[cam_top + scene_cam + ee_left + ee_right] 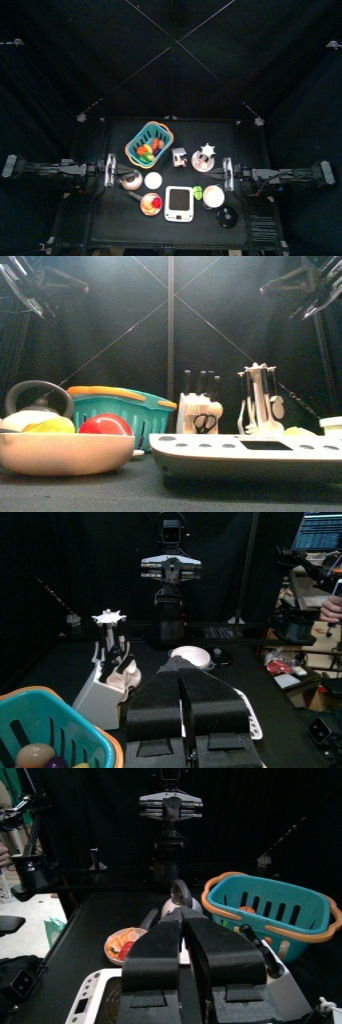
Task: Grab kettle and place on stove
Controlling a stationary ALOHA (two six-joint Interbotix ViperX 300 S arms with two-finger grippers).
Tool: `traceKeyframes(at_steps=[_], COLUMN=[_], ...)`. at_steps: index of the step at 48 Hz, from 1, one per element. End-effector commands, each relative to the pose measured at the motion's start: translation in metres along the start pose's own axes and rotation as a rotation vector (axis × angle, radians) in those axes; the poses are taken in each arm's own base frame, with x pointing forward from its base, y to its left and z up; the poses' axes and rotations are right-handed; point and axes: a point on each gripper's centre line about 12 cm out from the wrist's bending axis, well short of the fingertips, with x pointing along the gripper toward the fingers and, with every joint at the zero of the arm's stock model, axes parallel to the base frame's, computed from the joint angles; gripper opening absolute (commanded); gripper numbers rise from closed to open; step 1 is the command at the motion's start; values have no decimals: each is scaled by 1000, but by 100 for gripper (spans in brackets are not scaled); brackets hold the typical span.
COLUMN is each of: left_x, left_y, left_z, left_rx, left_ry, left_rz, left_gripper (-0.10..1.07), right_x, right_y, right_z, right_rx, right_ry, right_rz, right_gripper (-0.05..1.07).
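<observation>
The silvery kettle [130, 181] stands at the table's left, beside a white disc; in the front view the kettle [38, 401] rises behind the bowl. The white stove [179, 204] lies near the front edge, and its side [247, 453] is large and close in the front view. My left gripper [115, 174] hangs shut above the table just left of the kettle, its jaws [181, 665] together with nothing in them. My right gripper [222, 172] hangs opposite it, also shut [183, 908] and empty.
A teal basket [148, 140] with toy food stands at the back left. A knife block [179, 153] and a utensil holder [205, 154] stand mid-back. A red-and-yellow bowl [151, 203] sits left of the stove, a whitish pot [214, 196] and a black disc [227, 217] right. A person's hand [331, 608] shows past the curtains.
</observation>
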Motion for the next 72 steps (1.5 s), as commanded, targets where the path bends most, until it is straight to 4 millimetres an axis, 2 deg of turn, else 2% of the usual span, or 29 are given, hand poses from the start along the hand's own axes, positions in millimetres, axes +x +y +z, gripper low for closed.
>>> traceKeyframes(at_steps=[1,12,20,25,30,35,47,51,61,72], left_x=[2,1,-1,-5,-9,-13,-18,-20,-23,-22], left_y=[0,-2,-3,-3,-2,-3,1,4,13,15], left_z=[-2,-12,-30,-41,-46,-52,-62,-67,-86,-97], left_rx=[-9,-24,-51,-90,-140,-169,-123,-111,-126,-142], left_ry=[3,69,253,408,519,600,636,643,697,737], left_rz=[-1,-8,-6,0,11,13,27,43,94,106], left_gripper=[-8,-2,0,9,22,43,90,99,102,102], right_x=[5,16,22,23,22,22,22,21,20,22], right_y=[1,2,4,5,5,5,5,6,6,6], right_z=[-4,-26,-36,-37,-39,-40,-41,-43,-47,-50], right_rx=[-1,-32,-63,-73,-76,-74,-74,-74,-75,-74], right_ry=[23,116,162,168,171,174,177,182,196,210], right_rz=[6,18,32,38,41,41,41,43,44,44], right_gripper=[-3,3,3,3,3,3,3,3,3,3])
